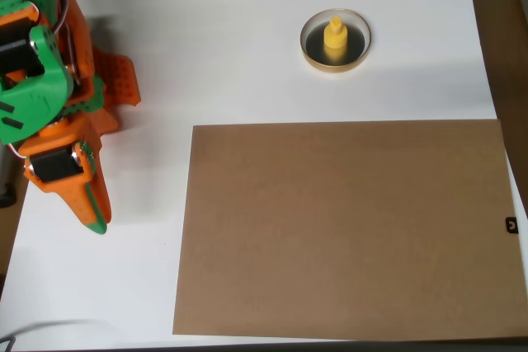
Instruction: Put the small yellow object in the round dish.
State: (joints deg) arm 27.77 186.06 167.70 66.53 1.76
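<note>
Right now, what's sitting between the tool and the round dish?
Nothing: in the overhead view the stretch from the tool to the round dish is bare white table, just clear of the brown board's corner.

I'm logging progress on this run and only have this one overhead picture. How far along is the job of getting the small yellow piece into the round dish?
Done, by the look of it: the yellow piece stands upright inside the round dish, on its dark floor. In hand: nothing; the gripper is far off at the left edge of the table, pointing down the picture, with nothing yellow in it. Its jaws are shut. Left: apparently nothing.
</note>
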